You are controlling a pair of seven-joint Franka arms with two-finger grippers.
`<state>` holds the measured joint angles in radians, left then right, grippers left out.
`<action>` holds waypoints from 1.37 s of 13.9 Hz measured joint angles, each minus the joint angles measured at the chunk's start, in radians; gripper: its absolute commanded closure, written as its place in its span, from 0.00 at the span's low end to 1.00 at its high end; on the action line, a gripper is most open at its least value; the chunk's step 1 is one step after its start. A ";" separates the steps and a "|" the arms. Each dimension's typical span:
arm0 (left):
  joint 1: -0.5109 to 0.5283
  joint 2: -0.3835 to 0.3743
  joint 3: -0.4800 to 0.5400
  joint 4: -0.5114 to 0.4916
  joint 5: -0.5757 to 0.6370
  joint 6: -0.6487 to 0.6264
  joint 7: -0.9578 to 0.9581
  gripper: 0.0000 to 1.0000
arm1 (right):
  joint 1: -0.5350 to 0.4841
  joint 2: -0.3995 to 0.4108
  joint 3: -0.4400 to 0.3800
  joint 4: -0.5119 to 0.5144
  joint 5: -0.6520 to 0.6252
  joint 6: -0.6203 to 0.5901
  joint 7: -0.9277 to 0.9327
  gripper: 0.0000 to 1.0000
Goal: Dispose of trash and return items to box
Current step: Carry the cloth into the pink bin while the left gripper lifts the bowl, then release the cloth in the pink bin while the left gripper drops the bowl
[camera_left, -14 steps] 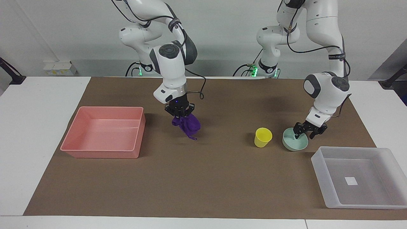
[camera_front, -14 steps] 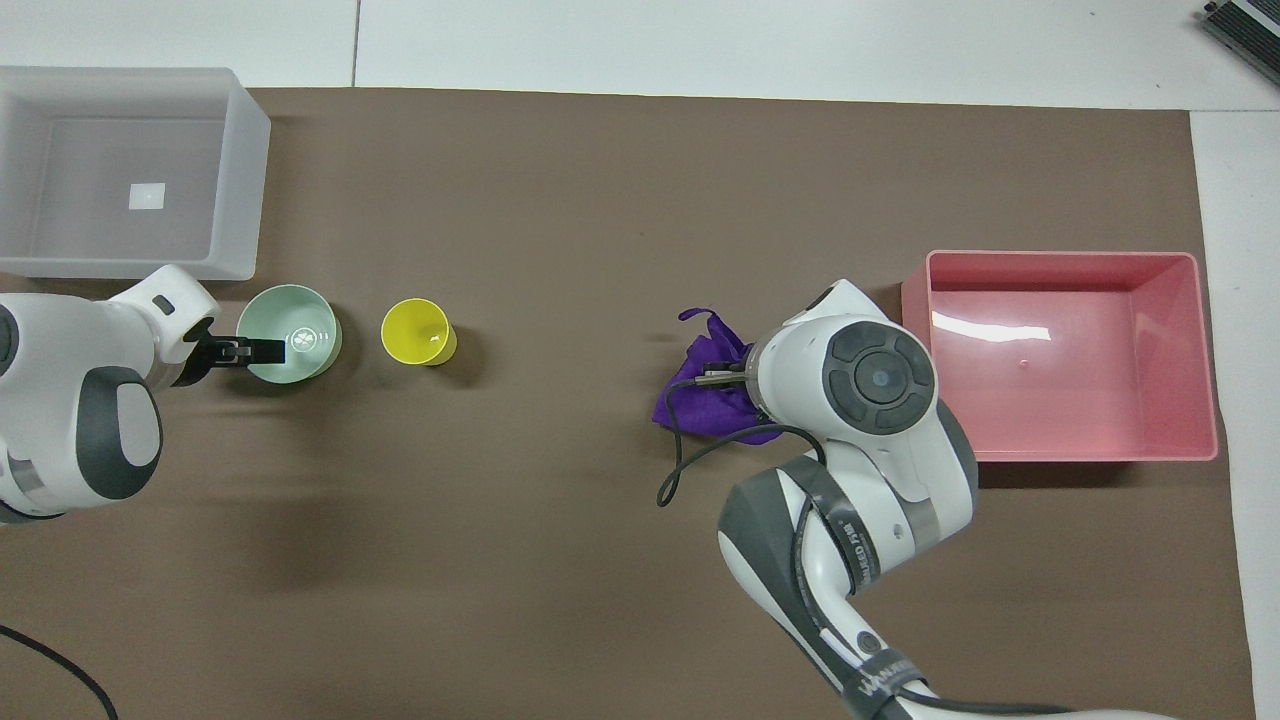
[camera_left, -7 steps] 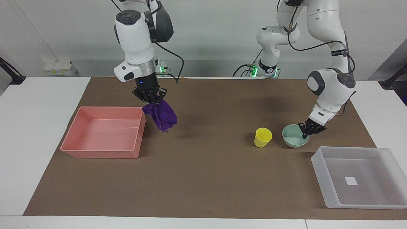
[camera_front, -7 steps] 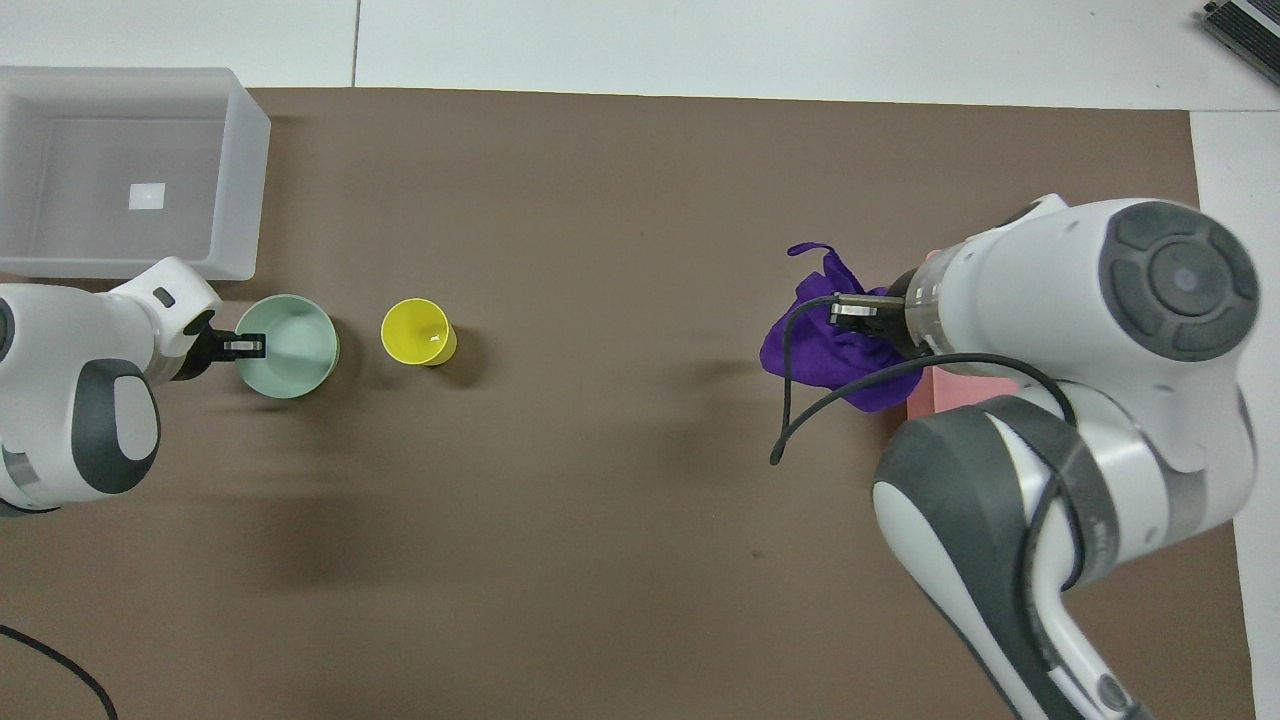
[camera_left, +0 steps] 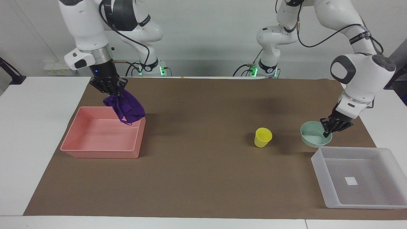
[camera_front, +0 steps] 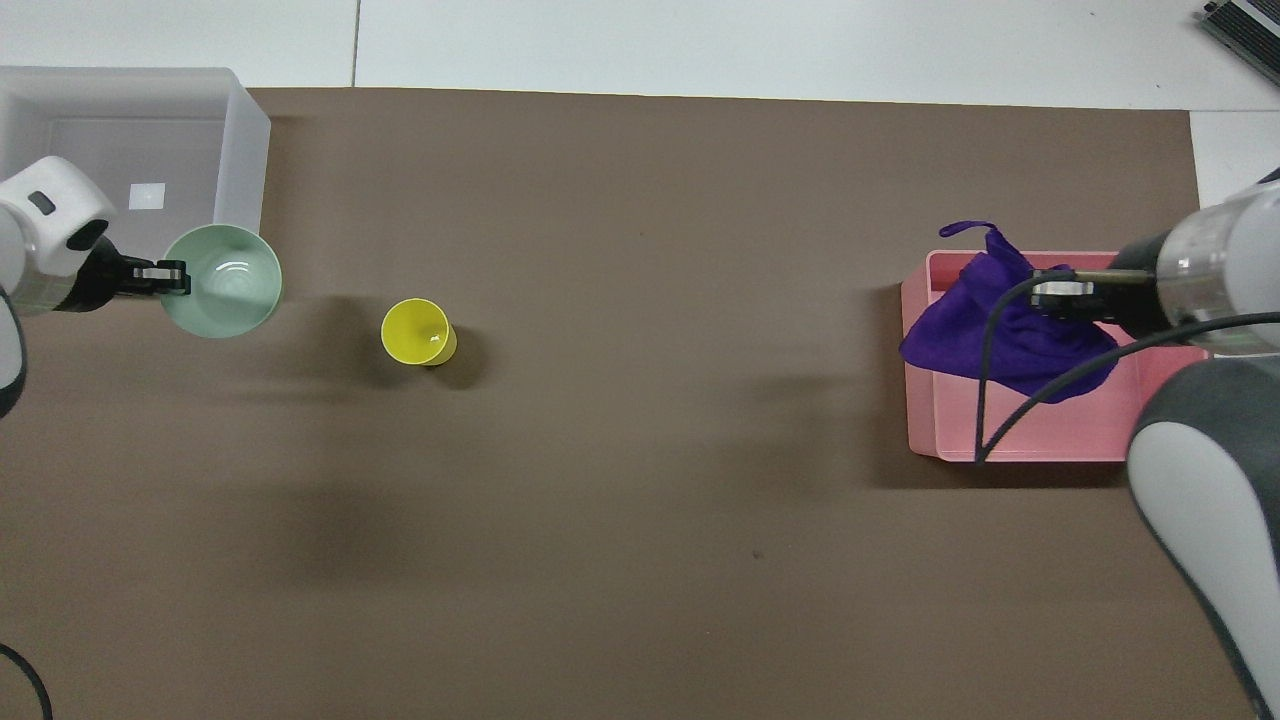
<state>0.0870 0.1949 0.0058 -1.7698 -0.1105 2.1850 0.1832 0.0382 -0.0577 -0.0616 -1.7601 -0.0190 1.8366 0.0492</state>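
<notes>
My right gripper [camera_left: 108,86] is shut on the purple rag [camera_left: 125,108] and holds it in the air over the pink bin's corner; the rag [camera_front: 1000,335] hangs below the gripper [camera_front: 1060,295]. My left gripper [camera_left: 330,127] is shut on the rim of the mint-green bowl [camera_left: 313,139] and holds it raised beside the translucent box [camera_left: 319,163]. In the overhead view the bowl [camera_front: 225,280] and left gripper [camera_front: 170,278] cover the box's [camera_front: 240,140] corner. The yellow cup [camera_left: 263,137] stands upright on the mat [camera_front: 418,332].
The pink bin [camera_left: 98,154] sits on the brown mat toward the right arm's end, with nothing inside it [camera_front: 1030,440]. The box holds only its white label [camera_left: 351,181]. White table shows around the mat.
My right gripper rose and carried the rag from mid-table to over the pink bin. My left gripper shut on the bowl's rim, lifted it and moved it toward the box.
</notes>
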 measured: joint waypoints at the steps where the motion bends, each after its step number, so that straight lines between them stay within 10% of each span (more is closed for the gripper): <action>1: 0.009 0.025 0.000 0.042 0.001 0.000 0.000 1.00 | -0.038 0.002 0.000 -0.013 0.000 0.002 -0.047 1.00; 10: 0.093 0.477 0.004 0.586 0.009 -0.002 0.002 1.00 | -0.184 0.102 -0.001 -0.361 0.001 0.395 -0.189 1.00; 18: 0.076 0.576 0.030 0.644 0.016 0.098 -0.083 1.00 | -0.184 0.200 0.003 -0.417 0.004 0.581 -0.185 0.98; 19: 0.072 0.576 0.031 0.625 0.017 0.123 -0.091 1.00 | -0.183 0.205 0.004 -0.417 0.005 0.587 -0.180 0.47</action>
<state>0.1588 0.7714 0.0369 -1.1445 -0.0932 2.3077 0.0920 -0.1451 0.1469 -0.0573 -2.1775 -0.0144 2.4237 -0.1311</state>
